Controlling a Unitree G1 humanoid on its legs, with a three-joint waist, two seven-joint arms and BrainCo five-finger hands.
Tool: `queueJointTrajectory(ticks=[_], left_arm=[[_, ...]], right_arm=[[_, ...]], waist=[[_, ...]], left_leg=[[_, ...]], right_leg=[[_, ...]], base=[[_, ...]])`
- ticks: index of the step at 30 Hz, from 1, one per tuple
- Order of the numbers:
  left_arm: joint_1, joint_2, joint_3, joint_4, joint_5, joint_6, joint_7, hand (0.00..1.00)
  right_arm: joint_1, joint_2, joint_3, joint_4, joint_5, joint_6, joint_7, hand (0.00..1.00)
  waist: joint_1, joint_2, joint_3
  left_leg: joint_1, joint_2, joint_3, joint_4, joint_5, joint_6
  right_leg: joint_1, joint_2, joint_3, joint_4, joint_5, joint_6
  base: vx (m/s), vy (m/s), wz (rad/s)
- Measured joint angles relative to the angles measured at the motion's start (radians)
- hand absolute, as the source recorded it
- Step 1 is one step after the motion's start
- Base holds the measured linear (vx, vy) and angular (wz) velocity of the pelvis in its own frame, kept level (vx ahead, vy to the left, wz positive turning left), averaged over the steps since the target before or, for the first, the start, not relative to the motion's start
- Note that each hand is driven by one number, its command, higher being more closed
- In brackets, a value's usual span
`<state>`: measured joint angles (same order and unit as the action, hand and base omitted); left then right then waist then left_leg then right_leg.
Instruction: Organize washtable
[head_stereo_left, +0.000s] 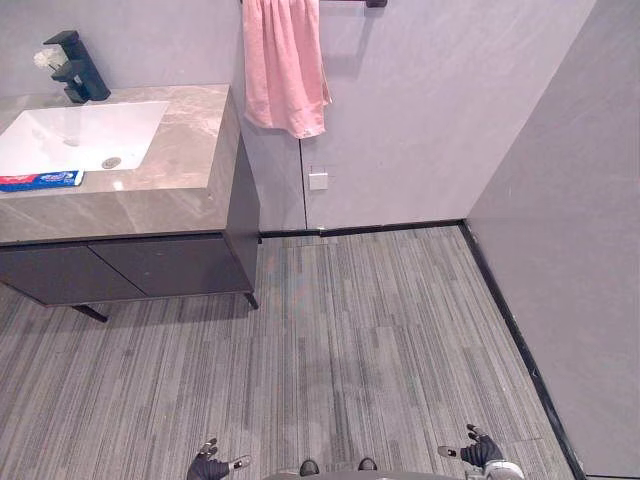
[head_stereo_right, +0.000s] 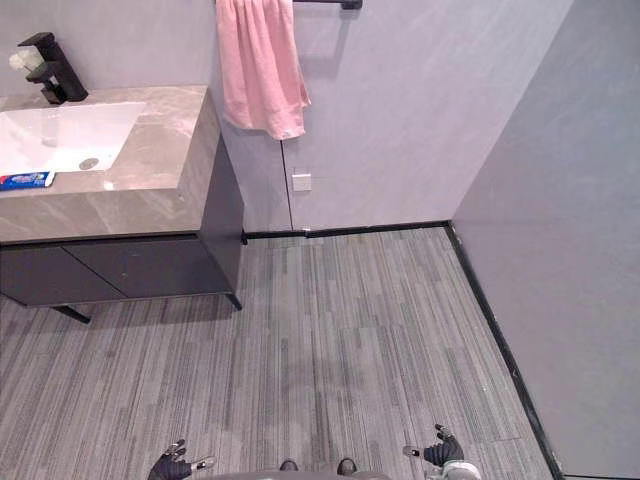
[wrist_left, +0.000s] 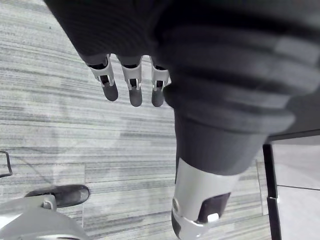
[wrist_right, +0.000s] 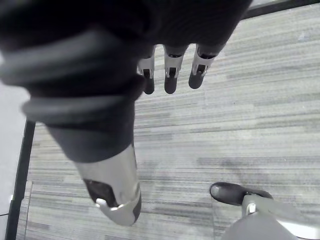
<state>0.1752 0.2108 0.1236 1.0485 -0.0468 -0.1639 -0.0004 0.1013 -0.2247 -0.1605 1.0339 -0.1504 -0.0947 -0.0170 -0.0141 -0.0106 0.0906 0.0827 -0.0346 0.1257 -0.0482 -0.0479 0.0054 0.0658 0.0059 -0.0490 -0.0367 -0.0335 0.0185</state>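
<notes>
Blue toothpaste box (head_stereo_left: 40, 180) on the bench (head_stereo_left: 185, 150) — we are judging it light, stiff, best pinched widthways, left hand (head_stereo_left: 208, 466) and right hand (head_stereo_left: 482, 453) hanging slack, empty.

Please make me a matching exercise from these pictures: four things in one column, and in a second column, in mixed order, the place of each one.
Things:
1. pink towel
2. black faucet
3. blue packet
4. white wall plate

Places:
A. lying flat on the countertop, by the near edge of the basin
B. low on the wall, below the towel
C. hanging from a dark bar on the wall
D. standing behind the basin

Pairs: 1-C, 2-D, 3-A, 4-B.
</notes>
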Motion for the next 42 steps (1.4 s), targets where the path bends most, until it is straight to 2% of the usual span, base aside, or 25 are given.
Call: queueJointTrajectory(ticks=[9,19,23,28,33,37,39,40,42], left_arm=[[0.001,0.003,0.0,0.0,0.0,0.0,-0.001,0.0],[0.002,0.004,-0.003,0.001,0.02,0.0,-0.002,0.0],[0.003,0.005,-0.003,0.001,0.02,0.0,-0.002,0.0],[0.002,0.006,-0.003,0.001,0.02,0.0,-0.002,0.0],[0.002,0.005,-0.003,0.001,0.02,0.001,-0.001,0.0],[0.0,0.004,-0.008,0.0,0.019,0.001,0.0,0.0],[0.0,0.001,-0.013,0.0,0.019,0.001,0.0,0.0],[-0.001,0.001,-0.016,-0.001,0.018,0.001,0.001,0.0],[-0.001,0.005,-0.034,-0.006,0.018,0.0,0.002,0.0]], right_arm=[[0.005,-0.03,0.003,-0.004,-0.021,0.0,0.001,0.0],[0.006,-0.033,0.018,-0.004,-0.031,0.001,0.001,0.0],[0.007,-0.033,0.02,-0.004,-0.031,0.002,0.001,0.0],[0.006,-0.033,0.02,-0.004,-0.03,0.004,0.0,0.0],[-0.006,-0.024,0.02,-0.003,-0.025,0.008,-0.001,0.0],[-0.019,-0.007,0.019,-0.002,-0.016,0.01,-0.002,0.0],[-0.019,0.003,0.019,-0.002,-0.006,0.016,-0.002,0.0],[-0.019,0.01,0.02,-0.002,0.002,0.016,-0.002,0.0],[-0.023,0.031,0.023,-0.001,0.005,0.017,-0.001,0.0]], waist=[[-0.003,0.005,-0.003],[-0.022,0.011,-0.007],[-0.023,0.022,-0.019],[-0.024,0.02,-0.021],[-0.021,0.02,-0.021],[-0.022,0.02,-0.019],[-0.015,0.026,-0.01],[-0.015,0.027,-0.003],[-0.016,0.025,0.024]], left_leg=[[-0.007,0.001,0.001,0.019,-0.012,-0.006],[-0.012,0.004,0.01,0.026,-0.015,-0.003],[-0.024,0.01,0.023,0.031,-0.025,0.003],[-0.035,0.016,0.036,0.034,-0.035,-0.002],[-0.087,0.027,0.067,0.11,-0.088,0.006],[-0.115,0.033,0.083,0.178,-0.141,0.015],[-0.106,0.036,0.095,0.217,-0.177,0.023],[-0.095,0.036,0.097,0.228,-0.186,0.03],[-0.051,0.031,0.095,0.236,-0.207,0.049]], right_leg=[[0.0,-0.001,0.0,0.0,-0.001,0.001],[-0.003,0.001,0.002,0.002,-0.001,0.0],[-0.02,0.006,0.023,0.006,-0.001,0.001],[-0.036,0.012,0.03,0.006,-0.001,0.001],[-0.07,0.016,0.055,0.021,-0.009,0.011],[-0.139,0.013,0.053,0.172,-0.089,0.026],[-0.222,0.004,0.031,0.383,-0.147,0.069],[-0.261,-0.005,0.011,0.49,-0.155,0.082],[-0.343,-0.045,-0.051,0.725,-0.168,0.078]], base=[[0.0,0.0,0.0],[0.0,-0.002,-0.01],[0.01,-0.016,-0.15],[0.03,-0.021,-0.09],[0.06,-0.001,-0.19],[0.08,0.031,-0.16],[0.08,0.063,-0.19],[0.08,0.072,-0.08],[0.09,0.057,0.09]])
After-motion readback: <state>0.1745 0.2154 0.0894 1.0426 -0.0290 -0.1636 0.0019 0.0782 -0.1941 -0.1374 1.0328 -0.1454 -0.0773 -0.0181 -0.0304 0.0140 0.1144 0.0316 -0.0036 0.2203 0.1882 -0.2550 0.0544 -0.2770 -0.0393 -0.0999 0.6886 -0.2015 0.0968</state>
